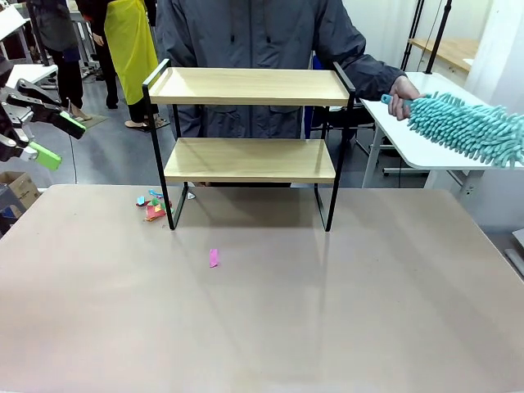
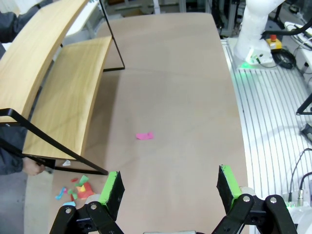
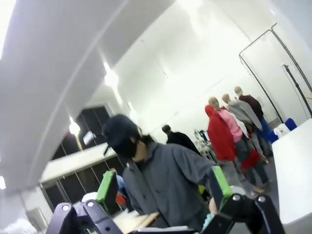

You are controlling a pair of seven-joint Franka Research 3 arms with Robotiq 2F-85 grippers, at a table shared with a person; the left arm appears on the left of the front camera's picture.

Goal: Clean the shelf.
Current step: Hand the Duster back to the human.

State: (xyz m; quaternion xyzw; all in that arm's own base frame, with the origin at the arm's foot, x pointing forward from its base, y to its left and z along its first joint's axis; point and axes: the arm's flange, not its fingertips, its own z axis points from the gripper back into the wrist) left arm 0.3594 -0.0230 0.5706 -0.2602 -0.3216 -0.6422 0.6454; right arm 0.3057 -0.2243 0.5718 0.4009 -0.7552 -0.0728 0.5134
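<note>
Bare counter (image 1: 262, 327) lies nearest, with one pink scrap (image 1: 214, 258) on it and a small heap of coloured scraps (image 1: 152, 206) beside the shelf's (image 1: 250, 123) left foot. Both boards of the shelf, at the counter's far edge, look swept clean, so the dusting seems done (the scraps remain). A person's hand (image 1: 401, 92) holds the teal duster (image 1: 467, 127) off to the right. Left claw (image 1: 51, 139) and right claw (image 3: 163, 190) are both released, gripping nothing.

A wide beige tabletop (image 1: 262, 295) fills the foreground; beyond it lies a grey floor (image 1: 106, 155); a white side table (image 1: 426, 123) stands at the right by a white wall (image 3: 204, 63); bright ceiling lights (image 3: 111, 78) glare above dark windows (image 3: 92, 122).
</note>
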